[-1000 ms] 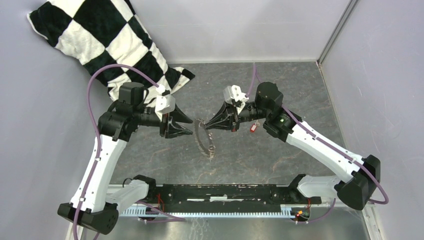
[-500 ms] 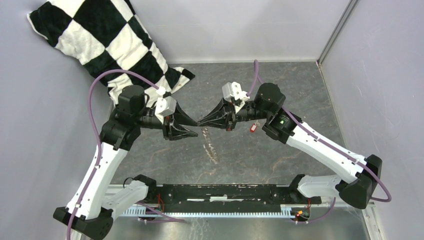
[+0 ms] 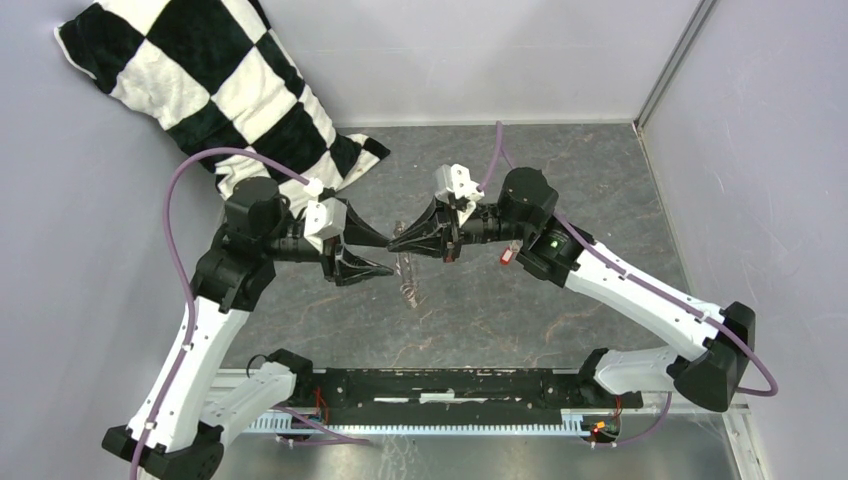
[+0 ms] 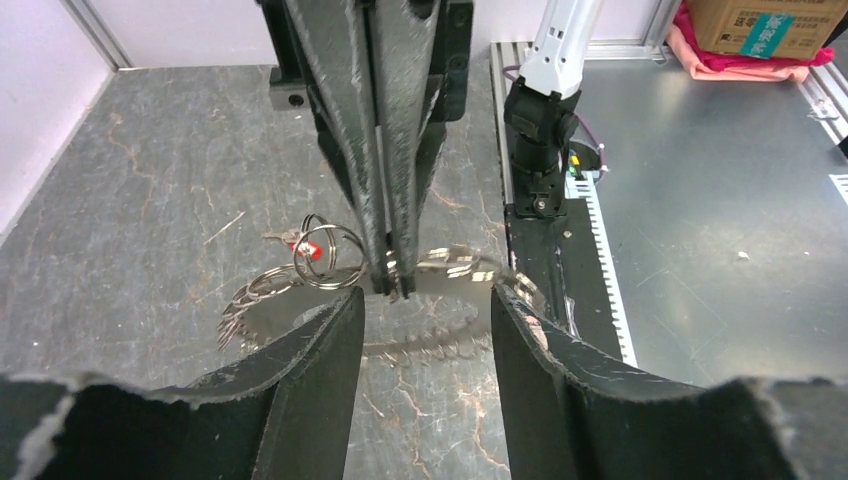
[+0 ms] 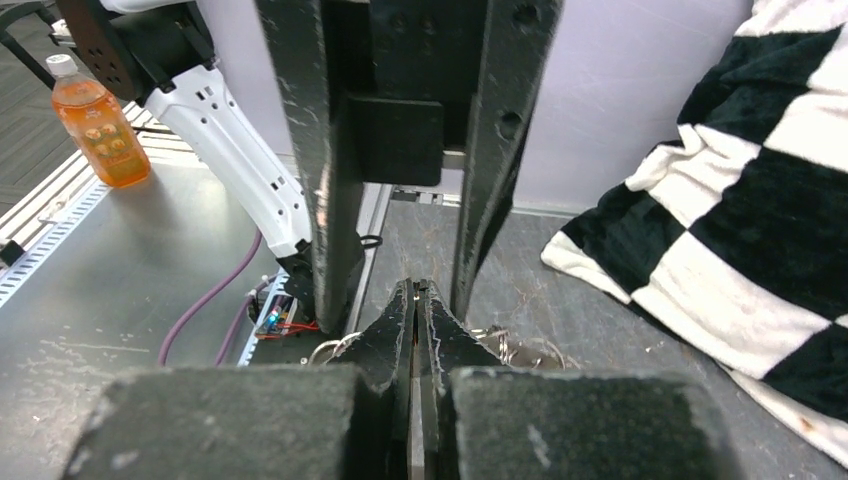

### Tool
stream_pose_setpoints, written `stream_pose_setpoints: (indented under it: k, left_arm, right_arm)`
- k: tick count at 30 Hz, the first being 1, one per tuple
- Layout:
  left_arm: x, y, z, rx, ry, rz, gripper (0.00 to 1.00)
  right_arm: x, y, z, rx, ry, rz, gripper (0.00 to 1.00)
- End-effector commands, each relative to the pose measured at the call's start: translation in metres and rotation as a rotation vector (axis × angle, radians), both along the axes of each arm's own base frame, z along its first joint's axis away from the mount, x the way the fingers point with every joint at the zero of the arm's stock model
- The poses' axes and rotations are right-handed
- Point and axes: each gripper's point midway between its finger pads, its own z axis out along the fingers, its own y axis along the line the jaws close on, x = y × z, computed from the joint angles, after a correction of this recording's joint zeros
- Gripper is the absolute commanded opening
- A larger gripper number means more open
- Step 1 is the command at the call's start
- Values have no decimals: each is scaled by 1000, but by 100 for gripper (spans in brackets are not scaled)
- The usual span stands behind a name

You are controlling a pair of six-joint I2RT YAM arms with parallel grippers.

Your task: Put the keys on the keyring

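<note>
My right gripper (image 3: 392, 245) is shut on the keyring (image 3: 408, 280), a thin ring fringed with small grey keys, and holds it on edge above the table. The left wrist view shows those shut fingers (image 4: 395, 230) coming down onto the keyring (image 4: 455, 262). Small split rings sit at the ring's left side. My left gripper (image 3: 388, 256) faces it, open and holding nothing, its tips (image 4: 427, 295) just short of the ring. In the right wrist view the right gripper (image 5: 415, 290) pinches thin metal, with the keyring (image 5: 510, 350) showing beside it.
A small red piece (image 3: 507, 256) lies on the table under the right arm. A black-and-white checkered cloth (image 3: 230, 90) covers the far left corner. Walls enclose three sides. The black rail (image 3: 440, 385) runs along the near edge. An orange drink bottle (image 5: 100, 125) stands off the table.
The right gripper has moved left a little, with the keyring still hanging on edge. The left gripper came closer to it and its jaws widened slightly.
</note>
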Motion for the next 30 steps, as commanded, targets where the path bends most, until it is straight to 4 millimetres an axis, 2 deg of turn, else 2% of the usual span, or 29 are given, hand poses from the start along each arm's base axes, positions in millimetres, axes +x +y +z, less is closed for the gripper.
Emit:
stream_pose_setpoints:
  k: [1, 6, 12, 15, 20, 24, 30]
  left_arm:
    - [0, 1, 9, -17, -81, 11, 56]
    - [-4, 0, 5, -17, -61, -15, 42]
    - [-2, 1, -5, 15, -59, -25, 16]
    - [-3, 1, -5, 17, -67, -27, 10]
    - [-8, 3, -2, 10, -96, -29, 2]
    - [-10, 4, 0, 6, -110, -31, 2]
    - [-11, 6, 0, 7, -122, -19, 2]
  right_arm:
    - [2, 3, 24, 51, -43, -14, 0]
    - [-2, 4, 24, 50, -41, 7, 0]
    - [-13, 2, 27, 58, -25, 64, 0]
    - [-17, 2, 27, 55, -17, 83, 0]
    - [-21, 2, 27, 53, 3, 114, 0]
    - [-24, 2, 32, 60, 21, 133, 0]
    - [-40, -2, 42, 95, 54, 225, 0]
